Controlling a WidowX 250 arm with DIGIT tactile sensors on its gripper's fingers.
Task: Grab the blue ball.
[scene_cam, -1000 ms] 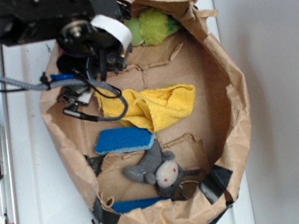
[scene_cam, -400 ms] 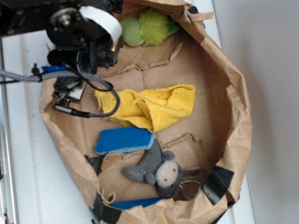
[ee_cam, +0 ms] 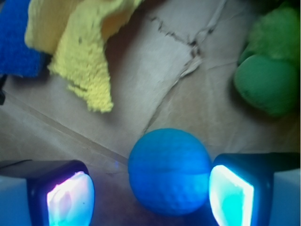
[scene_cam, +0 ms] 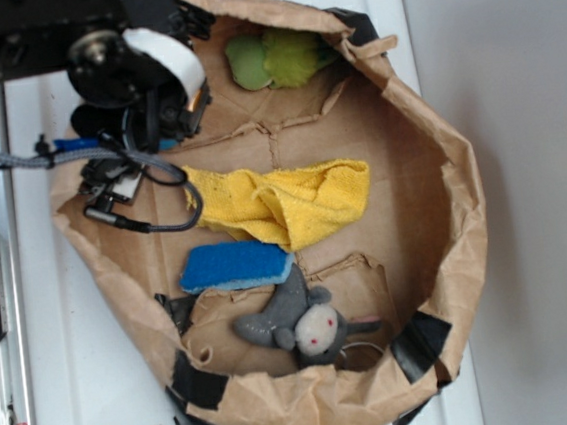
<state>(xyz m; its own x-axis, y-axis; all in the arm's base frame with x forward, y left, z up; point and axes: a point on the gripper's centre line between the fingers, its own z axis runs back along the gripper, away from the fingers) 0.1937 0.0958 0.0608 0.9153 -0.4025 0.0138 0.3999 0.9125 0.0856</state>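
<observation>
In the wrist view the blue ball (ee_cam: 169, 170) rests on the brown paper floor between my gripper's (ee_cam: 150, 200) two lit pads. The jaws stand open. The right pad (ee_cam: 231, 197) is at the ball's side, touching it or nearly so. The left pad (ee_cam: 70, 200) stands well apart from it. In the exterior view my gripper (scene_cam: 159, 124) reaches down into the top left corner of the paper bag (scene_cam: 437, 137), and the arm hides the ball there.
The bag also holds a lime-green plush toy (scene_cam: 271, 59) at the top, a yellow cloth (scene_cam: 292, 200) in the middle, a blue sponge (scene_cam: 234, 265) and a grey plush mouse (scene_cam: 302, 323). A black cable (scene_cam: 149, 223) loops below the arm. The bag's walls stand close around the gripper.
The arm has moved left and slightly up, uncovering the green toy. The bag's left wall and top rim have shifted left with it.
</observation>
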